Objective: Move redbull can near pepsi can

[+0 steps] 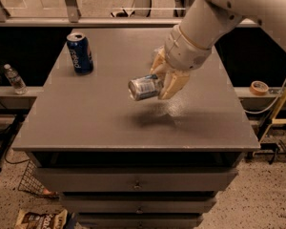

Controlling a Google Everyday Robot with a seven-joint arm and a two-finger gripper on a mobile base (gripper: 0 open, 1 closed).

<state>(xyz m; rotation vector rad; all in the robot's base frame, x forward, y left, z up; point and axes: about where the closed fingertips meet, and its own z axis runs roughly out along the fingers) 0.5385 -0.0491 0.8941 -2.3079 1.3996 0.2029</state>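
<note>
The redbull can point(144, 88) is a slim silver can with blue patches, held on its side above the middle of the grey table point(95, 123), its shiny end facing left. My gripper point(163, 82) is shut on the redbull can, with its cream fingers point(174, 85) around the can's right part. The pepsi can point(79, 53) is dark blue with white lettering and a silver top. It stands upright at the table's back left corner, well to the left of the gripper.
A small clear plastic bottle point(14, 79) stands on a low ledge left of the table. A roll of tape point(260, 87) lies on the ledge at the right. Drawers front the table below. A snack bag point(40, 218) lies on the floor.
</note>
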